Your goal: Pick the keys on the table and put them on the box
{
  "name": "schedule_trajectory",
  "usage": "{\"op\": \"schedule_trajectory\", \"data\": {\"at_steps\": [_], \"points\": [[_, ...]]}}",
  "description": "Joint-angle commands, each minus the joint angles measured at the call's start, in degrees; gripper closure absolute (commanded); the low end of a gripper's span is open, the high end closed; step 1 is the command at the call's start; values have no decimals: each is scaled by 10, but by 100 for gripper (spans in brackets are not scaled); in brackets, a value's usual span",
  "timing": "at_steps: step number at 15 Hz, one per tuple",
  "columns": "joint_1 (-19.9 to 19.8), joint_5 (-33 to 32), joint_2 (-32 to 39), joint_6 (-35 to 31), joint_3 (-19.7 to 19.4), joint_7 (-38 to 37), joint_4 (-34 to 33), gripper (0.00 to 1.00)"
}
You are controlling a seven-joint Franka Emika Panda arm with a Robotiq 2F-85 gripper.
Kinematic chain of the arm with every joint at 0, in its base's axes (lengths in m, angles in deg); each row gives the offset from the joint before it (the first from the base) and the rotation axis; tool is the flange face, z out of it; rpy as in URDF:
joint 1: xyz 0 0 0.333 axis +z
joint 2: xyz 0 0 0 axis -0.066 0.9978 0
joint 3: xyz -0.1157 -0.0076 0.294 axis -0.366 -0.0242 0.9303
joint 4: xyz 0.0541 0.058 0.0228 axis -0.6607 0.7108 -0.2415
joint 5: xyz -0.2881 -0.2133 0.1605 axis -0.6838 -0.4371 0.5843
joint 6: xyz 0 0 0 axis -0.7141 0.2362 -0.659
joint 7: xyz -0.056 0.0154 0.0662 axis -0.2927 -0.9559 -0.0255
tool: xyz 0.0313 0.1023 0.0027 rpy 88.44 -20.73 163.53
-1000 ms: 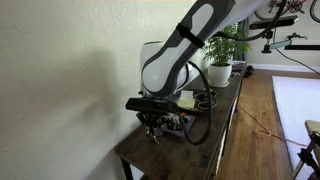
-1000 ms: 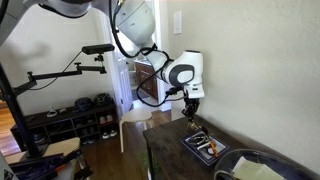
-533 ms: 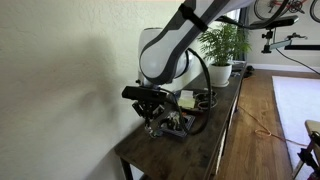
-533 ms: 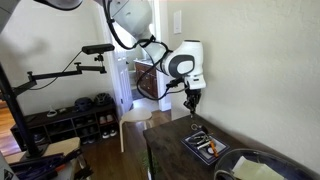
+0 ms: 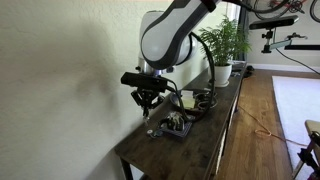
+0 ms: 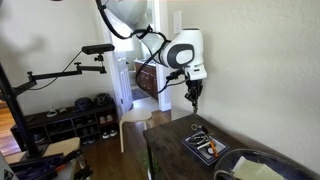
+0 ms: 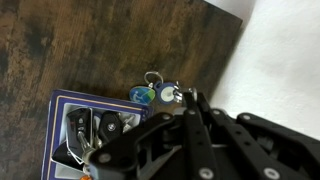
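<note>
The keys (image 7: 155, 90), a small silvery ring with a blue and a green tag, lie on the dark wooden table (image 7: 80, 45) just beside the edge of the box (image 7: 60, 110). The box is a shallow dark tray holding mixed small items. My gripper (image 7: 190, 100) hangs above the keys with its fingers pressed together, and I see a small silvery metal thing between them. In both exterior views the gripper (image 5: 148, 103) (image 6: 194, 98) is well above the table, near the wall. The keys (image 6: 197, 127) show as a small speck by the box (image 6: 205, 145).
The wall (image 7: 285, 60) runs close along the table's edge by the keys. A round dark bowl (image 6: 255, 170) sits beyond the box. A potted plant (image 5: 222, 50) stands at the table's far end. The table's near end (image 5: 140, 150) is narrow.
My gripper has risen straight up from table height beside the box. The keys and the box have stayed where they were.
</note>
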Motion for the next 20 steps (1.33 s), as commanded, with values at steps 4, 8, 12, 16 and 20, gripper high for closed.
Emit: {"op": "schedule_trajectory", "data": {"at_steps": [4,8,12,16,20], "points": [[-1,-2,-73,-14,-22,-7,72,96],[-1,-11,-98,-14,-39,-19,99,96],[-3,-21,-120,-13,-53,-33,132,96],[-10,-20,-124,-16,-62,-39,157,96],[-19,-18,-110,-14,-63,-37,163,96]]}}
